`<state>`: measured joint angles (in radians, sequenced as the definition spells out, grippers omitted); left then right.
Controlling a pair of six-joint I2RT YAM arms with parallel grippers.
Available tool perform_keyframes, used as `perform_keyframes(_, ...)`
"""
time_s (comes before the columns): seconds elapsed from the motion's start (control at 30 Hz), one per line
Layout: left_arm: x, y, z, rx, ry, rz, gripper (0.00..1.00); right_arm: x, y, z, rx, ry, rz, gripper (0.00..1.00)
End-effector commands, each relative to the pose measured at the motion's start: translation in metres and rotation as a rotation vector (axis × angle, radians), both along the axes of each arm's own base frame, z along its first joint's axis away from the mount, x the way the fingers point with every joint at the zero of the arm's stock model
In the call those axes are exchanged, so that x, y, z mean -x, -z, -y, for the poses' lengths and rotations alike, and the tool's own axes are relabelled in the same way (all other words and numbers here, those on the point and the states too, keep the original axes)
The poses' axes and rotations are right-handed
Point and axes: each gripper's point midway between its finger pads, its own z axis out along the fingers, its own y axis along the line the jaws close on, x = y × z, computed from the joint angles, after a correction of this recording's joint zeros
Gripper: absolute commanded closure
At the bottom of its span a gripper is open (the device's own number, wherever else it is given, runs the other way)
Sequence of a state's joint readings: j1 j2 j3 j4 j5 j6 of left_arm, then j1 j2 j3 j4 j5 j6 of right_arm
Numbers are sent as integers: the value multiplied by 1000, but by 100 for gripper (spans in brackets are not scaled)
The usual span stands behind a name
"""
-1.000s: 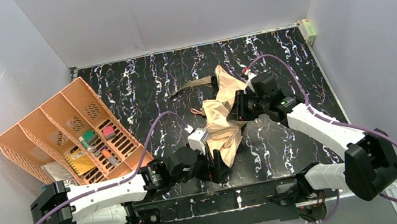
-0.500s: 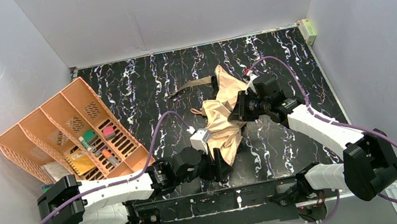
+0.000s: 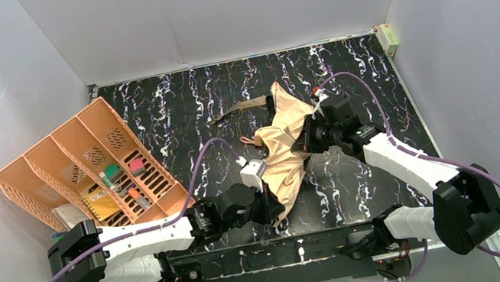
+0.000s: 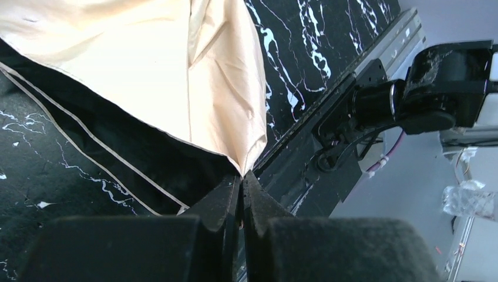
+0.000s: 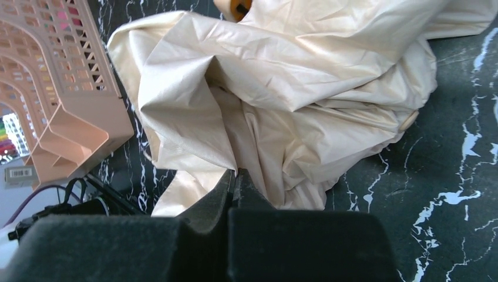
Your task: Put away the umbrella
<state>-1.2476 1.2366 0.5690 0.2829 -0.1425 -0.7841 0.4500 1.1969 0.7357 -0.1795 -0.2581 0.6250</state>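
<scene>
The umbrella (image 3: 283, 143) lies crumpled in the middle of the table, tan canopy outward, with its strap (image 3: 237, 110) trailing toward the back left. My left gripper (image 3: 274, 203) is at the canopy's near corner. In the left wrist view its jaws (image 4: 241, 176) are shut on the pointed tip of the tan cloth (image 4: 176, 70), and the black inner side shows below. My right gripper (image 3: 303, 141) is at the canopy's right side. Its jaws (image 5: 236, 172) are shut on a fold of the umbrella (image 5: 282, 88). The light-tan handle (image 5: 234, 6) peeks out at the top.
An orange desk organizer (image 3: 81, 171) holding small items stands tilted at the left, and its wall (image 5: 59, 94) is close to the canopy's left edge. The black rail (image 4: 329, 135) at the table's near edge runs just beyond my left fingers. A small green box (image 3: 388, 39) sits at the back right corner.
Both grippers have shut on the canopy. The left arm slid right and in toward the canopy's near corner; the right gripper edged slightly into the cloth.
</scene>
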Motion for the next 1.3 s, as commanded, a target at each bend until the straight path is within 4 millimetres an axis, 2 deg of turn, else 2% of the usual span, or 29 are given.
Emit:
perform_keyframes(0.0, 8, -26, 8, 23, 98, 54, 100, -18, -14, 11, 2, 90, 57, 100)
perform_keyframes(0.2, 40, -5, -1, -81, 266, 9, 100, -42, -23, 30, 8, 189, 69, 100)
perform_keyframes(0.4, 46, 23, -17, -204, 272, 5, 100, -54, -31, 34, 1, 186, 95, 100)
perform_keyframes(0.53, 38, 39, -24, -230, 200, -2, 100, -47, -37, 26, -32, 114, 126, 100)
perform_keyframes(0.63, 35, 38, -22, -204, 175, 2, 100, -31, -37, 19, -56, 29, 123, 100)
perform_keyframes(0.7, 34, 39, -22, -195, 165, 5, 98, -20, -35, 22, -44, 13, 106, 89)
perform_keyframes(0.8, 34, 45, -20, -202, 167, 1, 94, -8, -45, 28, -44, 12, 145, 64)
perform_keyframes(0.83, 35, 48, -20, -210, 173, -4, 92, -4, -49, 30, -48, 12, 161, 58)
perform_keyframes(0.9, 37, 57, -20, -227, 186, -16, 88, 4, -60, 29, -68, -4, 183, 56)
perform_keyframes(1.03, 41, 72, -22, -246, 199, -37, 74, 24, -75, 13, -157, -116, 183, 75)
perform_keyframes(1.1, 41, 76, -21, -249, 199, -40, 60, 33, -75, 5, -199, -148, 163, 83)
perform_keyframes(1.27, 43, 82, -18, -253, 206, -55, 46, 53, -64, -17, -252, -163, 107, 89)
